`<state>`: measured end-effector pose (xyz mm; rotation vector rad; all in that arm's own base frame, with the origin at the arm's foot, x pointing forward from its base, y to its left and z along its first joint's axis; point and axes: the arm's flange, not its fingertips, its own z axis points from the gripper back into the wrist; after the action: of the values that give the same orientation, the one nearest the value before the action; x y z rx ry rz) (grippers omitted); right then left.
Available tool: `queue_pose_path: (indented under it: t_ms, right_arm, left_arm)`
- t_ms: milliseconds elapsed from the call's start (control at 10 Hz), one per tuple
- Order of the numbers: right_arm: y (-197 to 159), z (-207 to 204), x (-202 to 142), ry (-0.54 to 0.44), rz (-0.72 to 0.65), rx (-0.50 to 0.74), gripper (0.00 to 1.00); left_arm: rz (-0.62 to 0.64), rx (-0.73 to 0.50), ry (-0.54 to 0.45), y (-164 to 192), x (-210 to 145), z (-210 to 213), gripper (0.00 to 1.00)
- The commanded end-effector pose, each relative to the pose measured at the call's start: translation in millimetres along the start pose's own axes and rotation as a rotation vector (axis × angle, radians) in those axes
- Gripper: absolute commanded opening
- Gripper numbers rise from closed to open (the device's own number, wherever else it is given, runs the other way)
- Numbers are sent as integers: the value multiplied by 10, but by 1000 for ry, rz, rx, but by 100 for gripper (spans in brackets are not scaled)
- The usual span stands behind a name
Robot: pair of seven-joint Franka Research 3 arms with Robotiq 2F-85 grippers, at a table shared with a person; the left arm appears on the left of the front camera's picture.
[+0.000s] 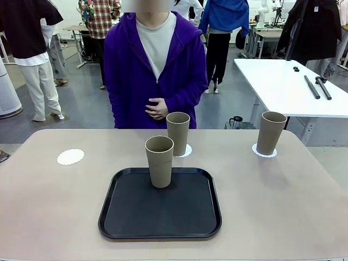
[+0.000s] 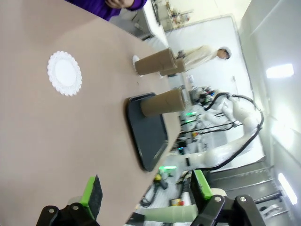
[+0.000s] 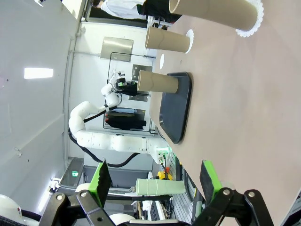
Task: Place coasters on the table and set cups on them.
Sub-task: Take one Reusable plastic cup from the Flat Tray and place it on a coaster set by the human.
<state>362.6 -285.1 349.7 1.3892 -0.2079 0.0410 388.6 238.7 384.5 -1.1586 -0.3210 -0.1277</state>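
One tan cup [image 1: 159, 161] stands upright in the black tray [image 1: 163, 217] at the middle of the table [image 1: 272, 206]. Behind the tray a second cup [image 1: 178, 133] rests on a coaster [image 1: 186, 151]. A third cup [image 1: 270, 132] stands on a coaster [image 1: 264, 153] at the far right. At the far left lies a bare coaster [image 1: 70, 156]. My left gripper [image 2: 146, 188] is open and holds nothing, well above the table's near edge, with the bare coaster [image 2: 65, 73] ahead of it. My right gripper [image 3: 155, 181] is open and holds nothing too, well short of the right cup [image 3: 214, 12].
A person in a purple jacket [image 1: 155, 60] stands at the far edge with one hand held at the waist. Back right is a white table [image 1: 283, 87] with black rods. Bare tabletop lies on both sides of the tray.
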Motion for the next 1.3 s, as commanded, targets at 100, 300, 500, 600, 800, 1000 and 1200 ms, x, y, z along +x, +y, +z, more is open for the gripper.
queue_pose_path:
  t_ms: [100,300,500,600,800,1000,1200]
  right_arm:
    - [20,-1,-7,4,-7,7,100]
    - [20,-1,-7,4,-7,7,100]
    - [20,-1,-7,4,-7,7,100]
    - [20,-1,-7,4,-7,7,100]
    - [20,-1,-7,4,-7,7,100]
    - [20,-1,-7,4,-7,7,100]
    - [20,-1,-7,4,-7,7,100]
  left_arm:
    - [-327,312,129,-848,438,-716,100]
    - [-577,498,278,-1317,664,-1327,100]
    - [-718,608,387,-1567,649,-1868,100]
    - [-756,632,461,-1653,707,-2116,100]
    - [-819,617,565,-1793,687,-2590,100]
    - [-871,606,639,-1832,564,-2951,100]
    - [-880,619,685,-1782,487,-3266,100]
